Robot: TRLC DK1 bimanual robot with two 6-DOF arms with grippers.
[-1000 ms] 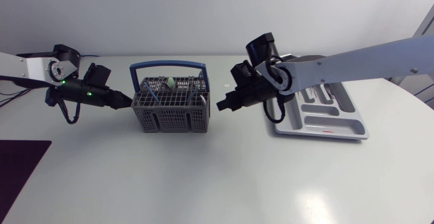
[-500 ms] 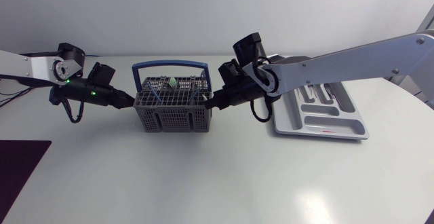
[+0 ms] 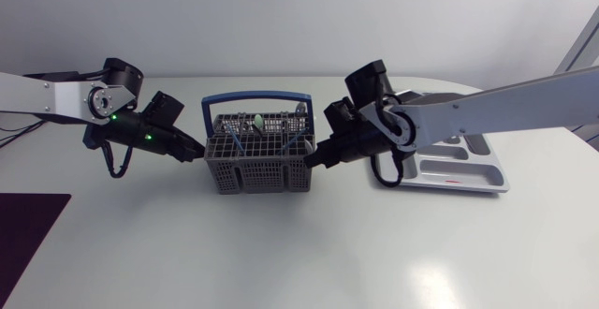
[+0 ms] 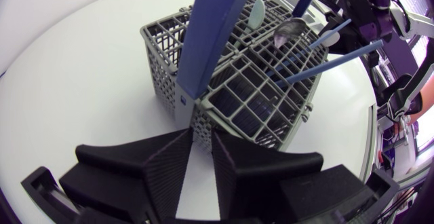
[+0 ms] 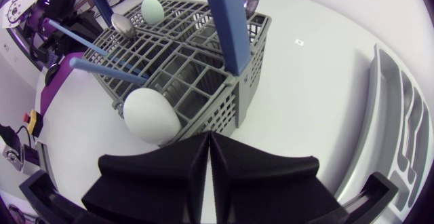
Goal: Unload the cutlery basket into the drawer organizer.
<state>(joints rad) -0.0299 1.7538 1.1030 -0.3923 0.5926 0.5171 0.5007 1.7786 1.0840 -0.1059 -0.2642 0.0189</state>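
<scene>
Squarely between your two arms, the grey cutlery basket (image 3: pixel 260 169) stands upright on the white tabletop (image 3: pixel 281 253). Its blue handle (image 3: pixel 257 95) arches overhead, and its load is not yet taken out. Your left end effector (image 3: pixel 200 149) meets the basket's wall at 9 o'clock, below the handle's post. The left wrist view shows it narrowly parted, with a sliver of tabletop visible in the gap, and gripping nothing. Your right end effector (image 3: pixel 317 157) sits at the basket's 3 o'clock side, closed tight on itself and empty, its tip just beside the wall. Directly ahead of it, a white spoon bowl (image 5: pixel 149 115) shows in front of the basket's wall. Deeper in the basket you can see a pale green spoon (image 5: pixel 152 10), a metal spoon (image 5: pixel 122 24) and two blue-handled pieces (image 5: pixel 105 69) slanting across the compartments. The grey drawer organizer (image 3: pixel 473 164) lies flat at 3 o'clock from the basket, well apart from it and partly under your right arm (image 3: pixel 487 103).
</scene>
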